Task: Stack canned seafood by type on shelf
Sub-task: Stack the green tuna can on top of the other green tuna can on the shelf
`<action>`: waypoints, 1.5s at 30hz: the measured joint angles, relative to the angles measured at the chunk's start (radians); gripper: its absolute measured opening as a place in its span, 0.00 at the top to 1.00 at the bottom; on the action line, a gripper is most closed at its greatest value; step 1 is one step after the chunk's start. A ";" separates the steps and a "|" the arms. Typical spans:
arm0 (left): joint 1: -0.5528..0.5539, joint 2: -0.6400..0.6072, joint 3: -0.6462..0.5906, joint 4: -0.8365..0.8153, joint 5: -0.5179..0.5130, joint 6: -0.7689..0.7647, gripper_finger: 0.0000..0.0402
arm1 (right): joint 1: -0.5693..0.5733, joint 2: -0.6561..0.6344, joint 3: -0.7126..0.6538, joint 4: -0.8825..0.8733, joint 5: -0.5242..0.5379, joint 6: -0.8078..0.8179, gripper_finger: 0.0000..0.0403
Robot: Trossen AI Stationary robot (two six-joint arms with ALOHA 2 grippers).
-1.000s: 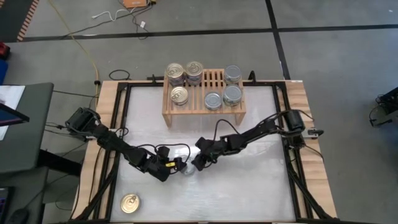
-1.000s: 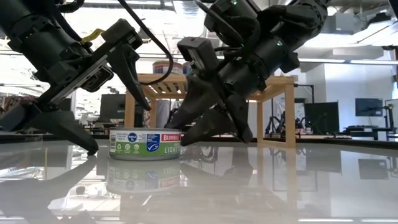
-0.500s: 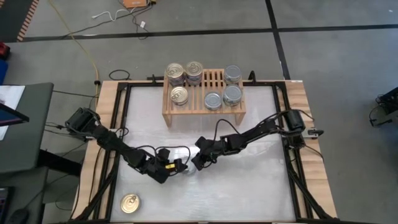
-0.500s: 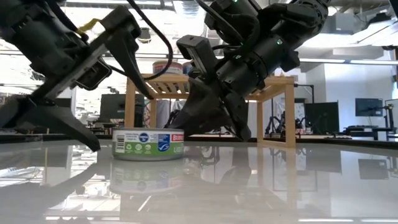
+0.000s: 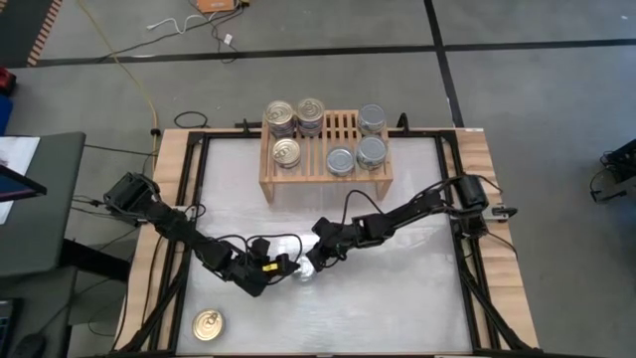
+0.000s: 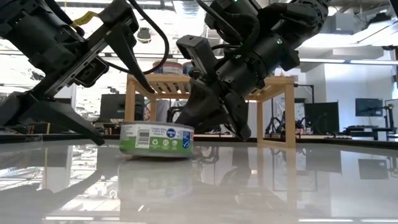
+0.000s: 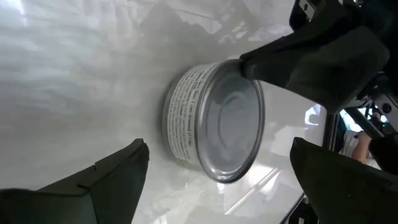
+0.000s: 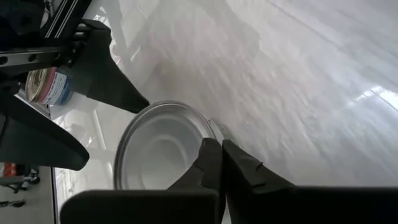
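Left end effector (image 6: 93, 81): you have it low over the desk's near-middle, fingers spread wide on either side of the silver-topped can (image 5: 304, 268) and clear of it; it grips nothing.
Right end effector (image 5: 314, 261): you see its fingers (image 8: 214, 163) pressed together with no gap, their tips at the can's rim on the shelf side; nothing is held between them.
Silver-topped can: it sits flat on the desk (image 5: 417, 288) between the two end effectors, plain grey top up, label band facing the low camera.
Gold-topped can (image 5: 208, 324): you find it alone near the desk's front left corner, well apart from both arms.
Shelf (image 5: 324, 169): it stands at the desk's far edge; you see gold-topped cans (image 5: 295, 117) on its left part, one of them (image 5: 286, 152) nearer the front, and three silver-topped cans (image 5: 359, 149) on its right part.
Stack height on shelf: you cannot tell from above how many cans lie under each top.
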 joint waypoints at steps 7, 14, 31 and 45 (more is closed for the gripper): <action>0.000 0.000 0.000 0.024 0.001 -0.005 0.18 | 0.000 0.000 0.000 -0.001 0.000 0.001 0.93; 0.000 0.000 0.000 0.063 0.015 -0.005 0.24 | 0.000 0.000 0.000 -0.024 0.000 0.002 0.93; -0.073 0.177 0.108 0.073 -0.133 -0.178 0.25 | 0.005 -0.001 0.000 -0.085 -0.001 0.039 0.93; -0.026 0.196 0.112 0.089 -0.213 -0.188 0.25 | 0.027 0.002 -0.002 -0.074 0.000 0.039 0.93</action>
